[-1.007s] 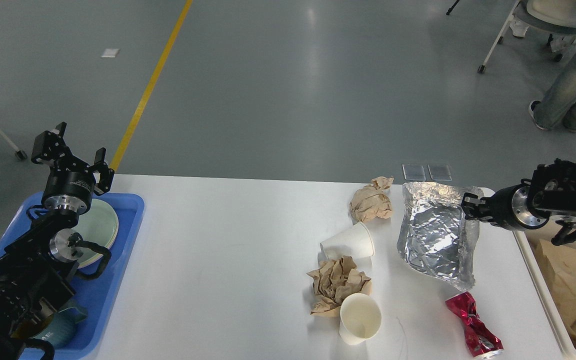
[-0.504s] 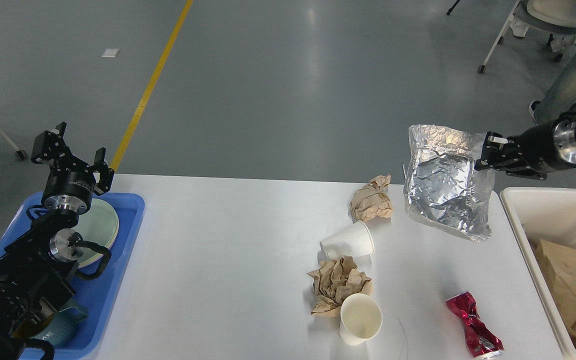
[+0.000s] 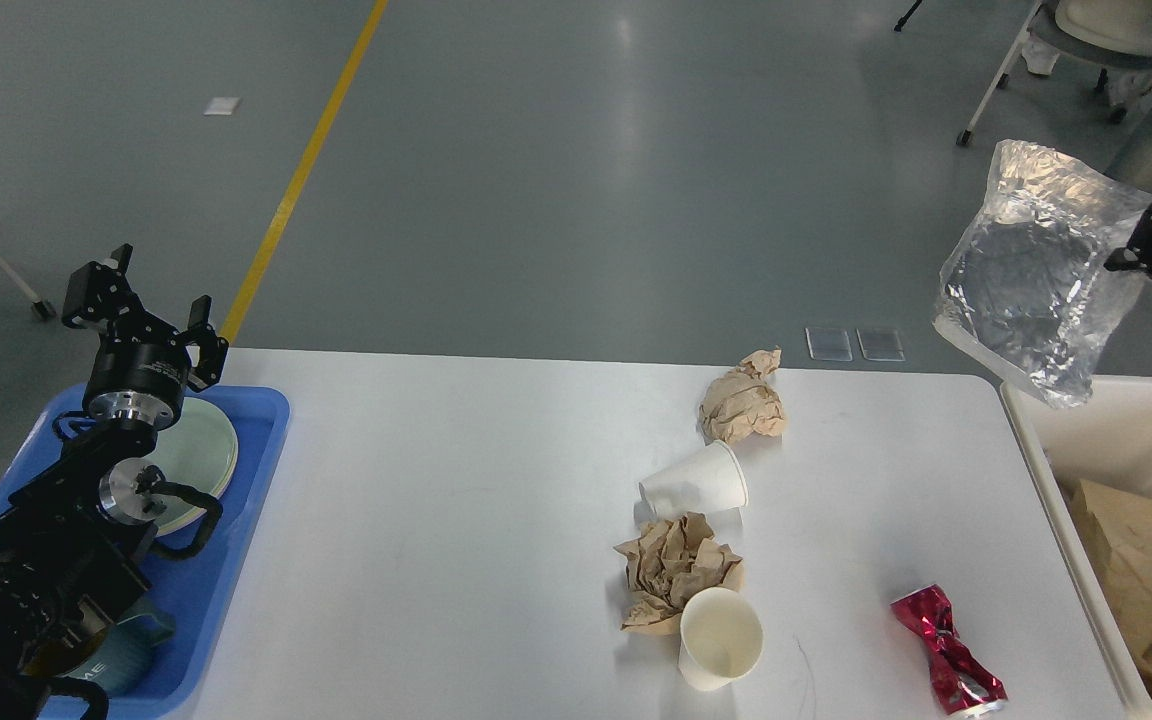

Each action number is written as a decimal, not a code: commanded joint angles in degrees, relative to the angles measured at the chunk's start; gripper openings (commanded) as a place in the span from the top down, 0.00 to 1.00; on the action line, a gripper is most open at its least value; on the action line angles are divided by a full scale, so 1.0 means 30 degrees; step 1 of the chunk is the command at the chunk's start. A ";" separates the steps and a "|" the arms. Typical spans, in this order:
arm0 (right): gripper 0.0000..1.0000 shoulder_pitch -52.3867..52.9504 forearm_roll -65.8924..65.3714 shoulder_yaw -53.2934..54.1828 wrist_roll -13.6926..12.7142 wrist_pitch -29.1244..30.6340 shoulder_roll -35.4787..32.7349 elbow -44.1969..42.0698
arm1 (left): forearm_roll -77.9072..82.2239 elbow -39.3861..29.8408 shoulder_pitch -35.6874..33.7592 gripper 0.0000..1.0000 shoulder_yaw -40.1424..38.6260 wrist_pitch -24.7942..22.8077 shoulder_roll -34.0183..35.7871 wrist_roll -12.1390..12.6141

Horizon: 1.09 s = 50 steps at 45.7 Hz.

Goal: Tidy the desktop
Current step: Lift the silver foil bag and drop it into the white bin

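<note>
The white desktop [image 3: 456, 520] spans the view. On it lie two crumpled brown paper balls [image 3: 742, 403] [image 3: 674, 572], a tipped white paper cup [image 3: 696, 483], an upright white paper cup [image 3: 720, 638] and a crushed red can [image 3: 946, 650]. My right gripper [image 3: 1131, 245] is shut on the edge of a crinkled silver foil bag [image 3: 1031, 275], held high above the far-left corner of the cream-white bin [image 3: 1036, 470]. My left gripper [image 3: 141, 300] is open and empty above the blue tray [image 3: 256, 420].
The blue tray holds a pale green plate [image 3: 198, 455] and a teal mug [image 3: 121, 655]. The bin holds brown paper bags [image 3: 1141, 560]. A chair [image 3: 1086, 30] and a person's legs stand at the far right.
My right gripper has lifted the foil bag off the desktop and carried it up and right to above the bin's corner. The left arm has not moved.
</note>
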 commanded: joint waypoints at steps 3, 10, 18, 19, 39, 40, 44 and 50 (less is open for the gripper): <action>1.00 -0.5691 0.2128 0.0006 -0.0032 -0.4711 -0.0057 -0.3552 | 0.0011 0.0000 0.0001 0.04 0.0000 0.0000 0.0001 0.0000; 1.00 -0.9443 0.2978 0.0414 -0.0032 -0.6938 0.0411 -0.5752 | -0.0018 0.0000 0.0001 0.04 0.0000 0.0000 0.0001 0.0000; 1.00 -1.3076 0.3799 0.1498 -0.0090 -0.9225 0.1113 -0.7421 | -0.0018 0.0000 0.0001 0.04 0.0000 0.0000 0.0001 0.0000; 1.00 -1.3428 0.3858 0.1587 -0.0090 -0.9313 0.1231 -0.7743 | 0.0011 0.0000 0.0001 0.04 0.0000 0.0000 0.0001 0.0000; 0.00 -1.5424 0.3975 0.1675 -0.0002 -0.9051 0.1554 -0.9358 | 0.0011 0.0000 0.0001 0.04 0.0000 0.0000 -0.0028 0.0000; 0.00 -1.5424 0.4004 0.1646 -0.0002 -0.9051 0.1612 -0.9328 | 0.0011 0.0000 0.0001 0.04 0.0000 0.0000 0.0001 0.0000; 0.00 -1.5015 0.4005 0.1559 -0.0002 -0.8934 0.1817 -0.8832 | 0.0011 0.0000 0.0001 0.04 0.0000 0.0000 0.0001 0.0000; 0.00 -1.2294 0.3624 0.1033 -0.0061 -0.8408 0.2958 -0.8244 | 0.0011 0.0000 0.0001 0.04 0.0000 0.0000 0.0001 0.0000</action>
